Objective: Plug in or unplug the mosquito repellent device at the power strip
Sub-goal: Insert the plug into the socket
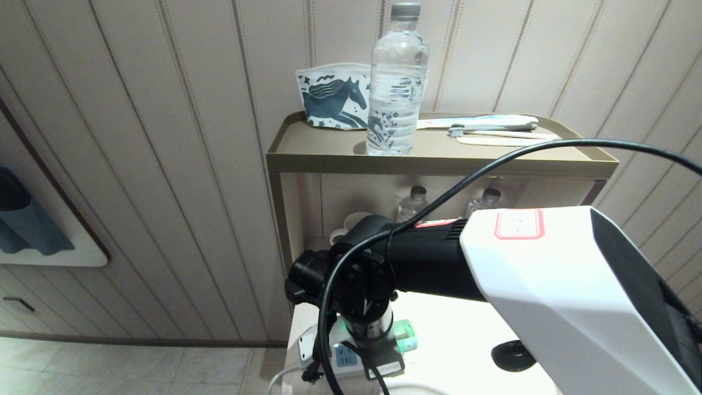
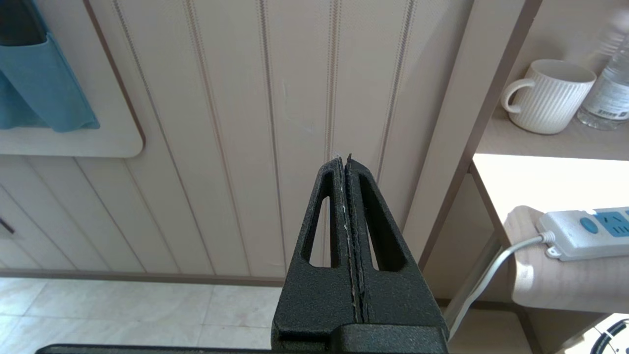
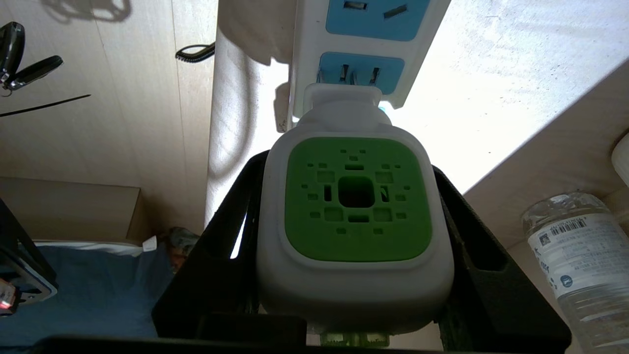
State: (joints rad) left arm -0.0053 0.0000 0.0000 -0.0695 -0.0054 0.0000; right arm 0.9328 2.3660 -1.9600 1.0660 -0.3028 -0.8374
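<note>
The mosquito repellent device (image 3: pixel 354 211) is a white unit with a green perforated face. My right gripper (image 3: pixel 349 164) is shut on it, one black finger on each side. Its plug end meets the end light-blue socket (image 3: pixel 361 73) of the white power strip (image 3: pixel 366 44), and metal prongs still show at the socket face. In the head view my right wrist hides most of this; only the device's green bottle end (image 1: pixel 406 332) and part of the power strip (image 1: pixel 343 356) show on the pale lower shelf. My left gripper (image 2: pixel 346 160) is shut and empty, parked facing the panelled wall, left of the shelf unit.
A clear water bottle (image 1: pixel 396 82), a horse-print pouch (image 1: pixel 332 104) and toothbrushes (image 1: pixel 493 129) sit on the brown top tray (image 1: pixel 439 162). Two small bottles (image 1: pixel 411 203) and a white mug (image 2: pixel 545 96) stand on the middle shelf. One of these bottles stands close to the mug.
</note>
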